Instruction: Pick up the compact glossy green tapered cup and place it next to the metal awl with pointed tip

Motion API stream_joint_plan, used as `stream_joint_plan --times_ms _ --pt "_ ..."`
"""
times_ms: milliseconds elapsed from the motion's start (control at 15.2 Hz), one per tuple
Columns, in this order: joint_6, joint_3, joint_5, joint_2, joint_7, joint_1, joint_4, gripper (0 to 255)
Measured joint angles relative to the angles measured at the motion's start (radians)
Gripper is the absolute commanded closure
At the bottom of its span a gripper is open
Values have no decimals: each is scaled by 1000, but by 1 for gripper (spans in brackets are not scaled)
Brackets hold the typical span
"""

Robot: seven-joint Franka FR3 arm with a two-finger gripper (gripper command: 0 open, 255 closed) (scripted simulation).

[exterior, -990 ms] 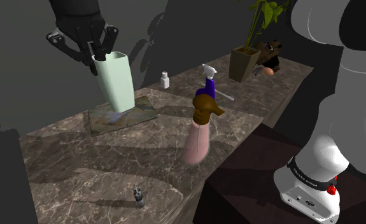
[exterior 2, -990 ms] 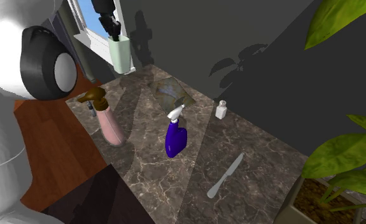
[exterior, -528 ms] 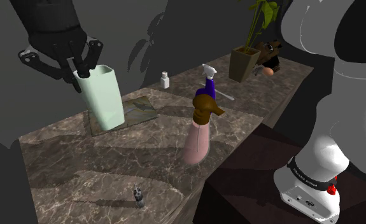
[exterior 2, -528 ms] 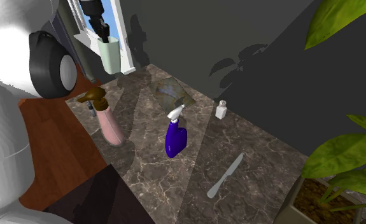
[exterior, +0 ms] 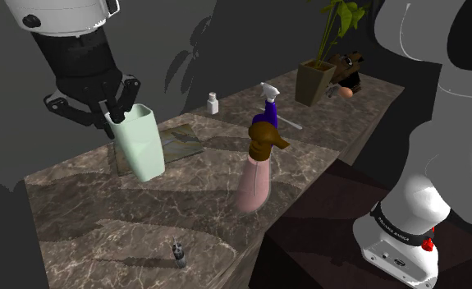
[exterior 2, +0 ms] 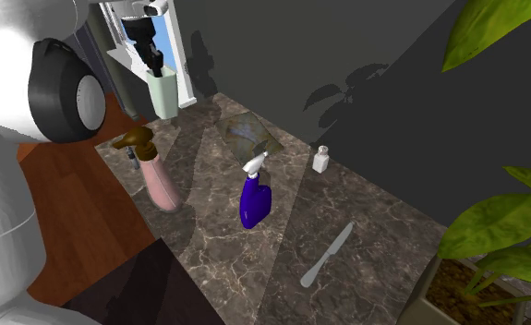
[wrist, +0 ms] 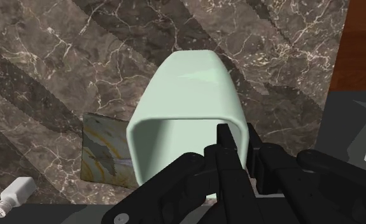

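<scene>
The fingers (wrist: 226, 153) are closed on the pale green cup (exterior: 144, 144), pinching one wall at its rim: one finger sits inside the mouth and the other presses on the outside. The cup hangs under them with a slight tilt, and it looks clear of the bench (exterior: 86, 213), over the near edge of a flat marbled slab (exterior: 181, 141). In the second exterior view the cup (exterior 2: 162, 92) shows at the far end of the bench, beyond the pink pump bottle (exterior 2: 159, 180).

The awl (exterior: 177, 253) is well apart from the cup. It is a small dark thing that seems to stand upright near the bench's front edge, towards the shoulder view's bottom.

The main risk, as I judge it, is the grip. The cup is held by a single wall, so a quick swing or a hard stop could make it pivot or slip out.

The awl is thin and would topple at a light touch, so a cup lowered too close could knock it over or push it away.

There is little bench beyond the awl, and a cup set down too far that way could overhang the edge and fall.

The pump bottle (exterior: 254, 176) stands to one side of the likely path, and a wide sweep could clip it.
</scene>
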Motion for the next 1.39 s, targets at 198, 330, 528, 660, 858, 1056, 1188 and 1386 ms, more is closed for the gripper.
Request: stream_joint_plan --times_ms 198,330,528,660,858,1056,1188,1386 --pt "45 0 2 -10 4 -5 -55 255" --pt "80 1 4 -20 7 -10 -100 255" --pt "123 0 4 -23 10 -14 -146 255" --pt "147 -1 3 -21 11 -16 -169 255" --pt "185 -2 1 -18 15 -18 -204 255" --pt "228 -3 0 -20 20 -20 -249 255" --pt "249 -4 -3 -13 23 -20 -264 255" --pt "287 -6 -7 -3 27 -21 -292 255"
